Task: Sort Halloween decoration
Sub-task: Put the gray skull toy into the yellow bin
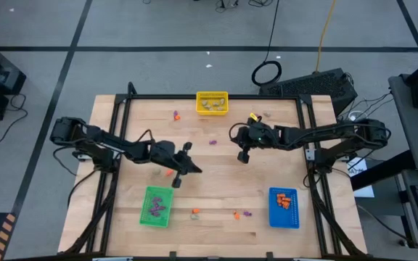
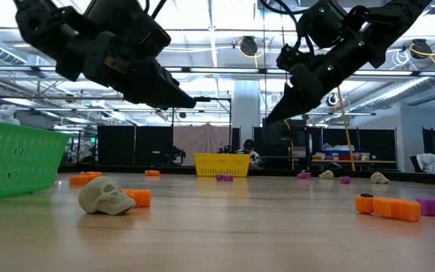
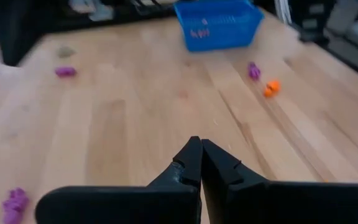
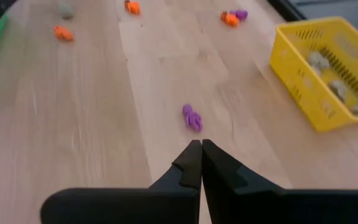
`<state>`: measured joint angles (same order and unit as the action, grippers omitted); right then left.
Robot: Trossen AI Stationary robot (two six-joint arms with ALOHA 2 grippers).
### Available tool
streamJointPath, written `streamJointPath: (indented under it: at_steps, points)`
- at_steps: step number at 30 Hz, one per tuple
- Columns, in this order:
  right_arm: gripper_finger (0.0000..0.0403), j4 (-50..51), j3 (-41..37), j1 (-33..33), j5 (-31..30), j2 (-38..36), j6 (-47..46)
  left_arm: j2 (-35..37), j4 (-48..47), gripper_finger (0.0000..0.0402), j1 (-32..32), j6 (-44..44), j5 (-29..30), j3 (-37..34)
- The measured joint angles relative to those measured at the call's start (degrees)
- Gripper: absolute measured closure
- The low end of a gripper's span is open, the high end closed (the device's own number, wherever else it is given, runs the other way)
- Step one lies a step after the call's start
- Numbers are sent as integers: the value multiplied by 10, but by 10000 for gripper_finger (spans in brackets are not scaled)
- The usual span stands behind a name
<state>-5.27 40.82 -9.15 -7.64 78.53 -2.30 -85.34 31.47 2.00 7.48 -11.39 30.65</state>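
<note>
Trinkets: tiny orange, purple and grey-tan plastic Halloween decorations (image 1: pixel 212 143) scattered on wooden table (image 1: pixel 216 185) | left hand (image 1: pixel 176 179) pressed together, seemingly empty, above bare table | right hand (image 1: pixel 242 155) pressed together near purple trinket (image 4: pixel 192 117)

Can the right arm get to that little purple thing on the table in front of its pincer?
Probably yes. The purple trinket lies alone on bare wood just ahead of the right pincer, with nothing between them. The pincer is shut, so it would have to open first.
</note>
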Motion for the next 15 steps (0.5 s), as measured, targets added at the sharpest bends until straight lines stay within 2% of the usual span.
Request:
streamJointPath:
  at_steps: [4, 10, 15]
  points:
    - [392, 36, 0, 0, -3, -16, -23, 0, 82, 393, -10, -11, 5, -40]
    - [364, 112, 0, -1, -51, -56, -75, 0, 119, 393, -25, -12, 11, -75]
    - [328, 259, 0, -7, -92, -99, -184, 0, 120, 393, -28, -25, 13, -76]
